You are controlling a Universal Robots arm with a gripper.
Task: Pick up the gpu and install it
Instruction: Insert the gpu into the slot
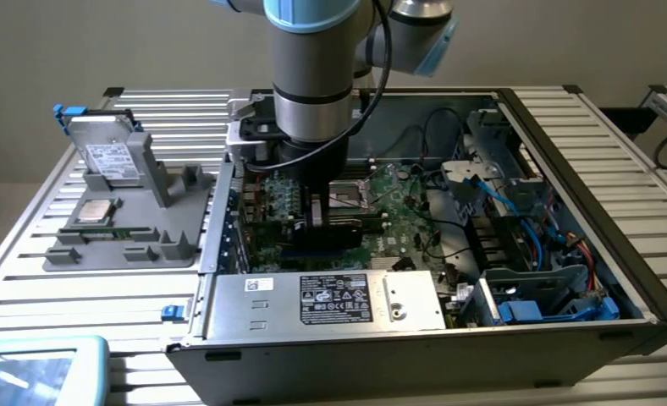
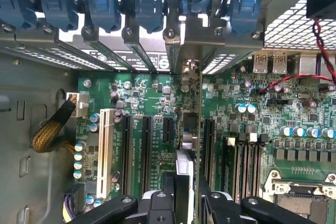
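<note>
The tool [image 2: 186, 203] grips the gpu [image 2: 188, 129] edge-on above the motherboard [image 2: 142, 93].

I see the gpu [image 2: 190, 129] edge-on in the wrist view: a thin card standing upright on the green motherboard [image 2: 142, 98], running lengthwise away from the camera toward the rear slot brackets. Its metal end bracket sits against that rear wall. Bottom edge is down at a slot between the black expansion slots; I cannot tell if fully seated. In the exterior view, it's visible just below the gripper.
</note>
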